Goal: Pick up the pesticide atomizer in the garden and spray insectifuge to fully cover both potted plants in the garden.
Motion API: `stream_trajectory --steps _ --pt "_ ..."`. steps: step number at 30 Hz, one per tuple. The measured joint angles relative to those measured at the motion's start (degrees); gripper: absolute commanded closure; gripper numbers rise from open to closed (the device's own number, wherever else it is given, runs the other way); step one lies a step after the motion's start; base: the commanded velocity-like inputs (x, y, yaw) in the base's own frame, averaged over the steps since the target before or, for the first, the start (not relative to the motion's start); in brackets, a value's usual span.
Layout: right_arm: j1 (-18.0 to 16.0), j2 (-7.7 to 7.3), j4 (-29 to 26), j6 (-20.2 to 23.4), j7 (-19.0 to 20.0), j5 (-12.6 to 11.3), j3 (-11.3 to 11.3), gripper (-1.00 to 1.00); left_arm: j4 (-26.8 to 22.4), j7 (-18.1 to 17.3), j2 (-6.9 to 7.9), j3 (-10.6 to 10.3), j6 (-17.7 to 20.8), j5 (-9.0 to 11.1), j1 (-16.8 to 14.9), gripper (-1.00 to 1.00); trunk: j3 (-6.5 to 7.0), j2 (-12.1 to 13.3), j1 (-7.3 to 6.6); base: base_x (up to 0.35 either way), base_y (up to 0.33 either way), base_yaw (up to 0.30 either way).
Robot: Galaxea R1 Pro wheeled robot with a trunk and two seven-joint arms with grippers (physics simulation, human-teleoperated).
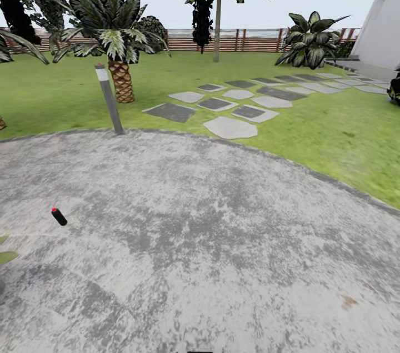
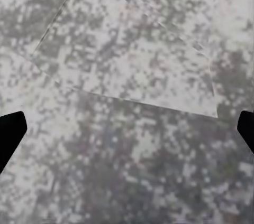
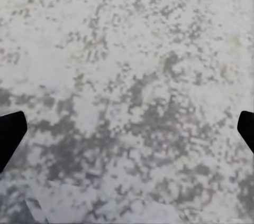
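Observation:
I look over the round mottled grey patio (image 1: 211, 242) of the garden toward the lawn (image 1: 333, 131). A small dark cylinder with a red end (image 1: 58, 216) lies on the paving at the left; I cannot tell whether it is the pesticide atomizer. Green leaf tips (image 1: 5, 256) poke in at the left edge, and the plant they belong to is out of view. In the left wrist view my left gripper (image 2: 127, 134) is open over bare paving. My right gripper (image 3: 127, 134) is likewise open above the paving, with nothing between its dark fingertips (image 3: 10, 134).
A grey bollard lamp (image 1: 109, 99) leans at the patio's far edge. Behind it stands a palm (image 1: 119, 72). Stepping stones (image 1: 230, 126) lead right toward a white building (image 1: 383, 20). A tree (image 1: 216, 14), a striped agave (image 1: 311, 42) and a slatted fence (image 1: 250, 41) close the back.

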Motion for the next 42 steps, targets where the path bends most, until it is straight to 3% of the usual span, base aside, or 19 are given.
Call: stream_trajectory --steps 26,42 --pt "0.00 0.00 0.00 -0.07 0.05 0.14 0.08 -1.00 0.00 0.00 0.00 -0.02 0.00 -0.04 0.01 -1.00 0.00 0.00 0.00 0.340 -0.003 0.000" --pt "0.01 0.00 0.01 -0.07 -0.10 0.14 0.08 -1.00 0.02 0.00 0.00 -0.02 0.00 -0.04 0.00 -1.00 0.00 0.00 0.01 0.316 -0.118 0.000"
